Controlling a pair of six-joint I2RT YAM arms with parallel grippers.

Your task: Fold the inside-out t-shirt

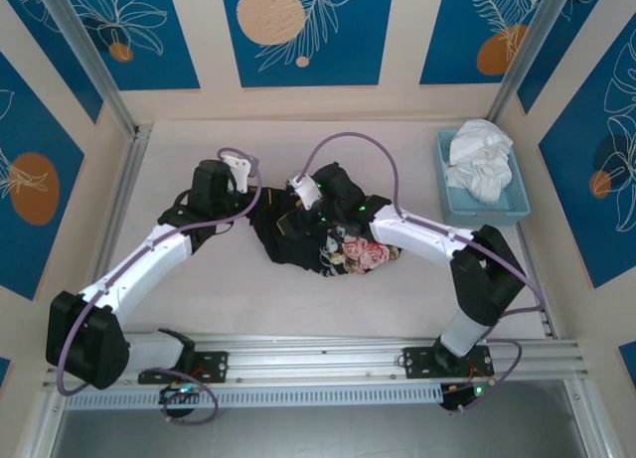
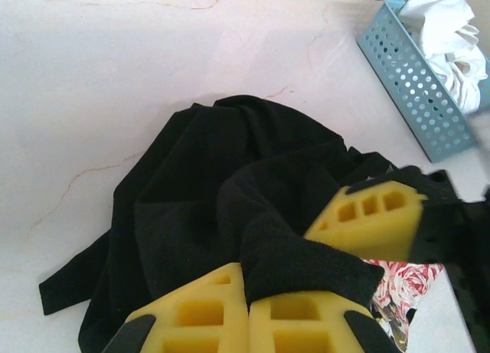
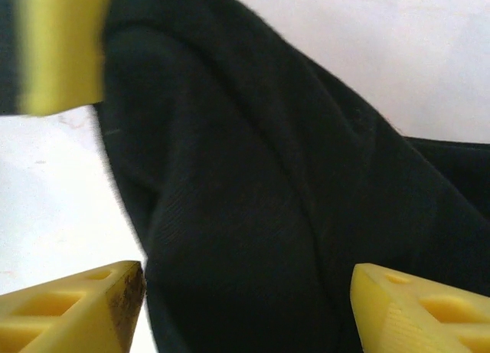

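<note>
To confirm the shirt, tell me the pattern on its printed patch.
Pink-and-cream flowers: the print patch on the black t-shirt; clearest in the top external view.

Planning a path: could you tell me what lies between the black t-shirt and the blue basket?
Bare table lies between t-shirt and basket, in the left wrist view.

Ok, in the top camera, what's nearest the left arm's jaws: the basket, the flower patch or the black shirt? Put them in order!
1. Shirt: right at the jaws, in the middle.
2. Flower patch: on the shirt's right side.
3. Basket: far right, near the back corner.
</note>
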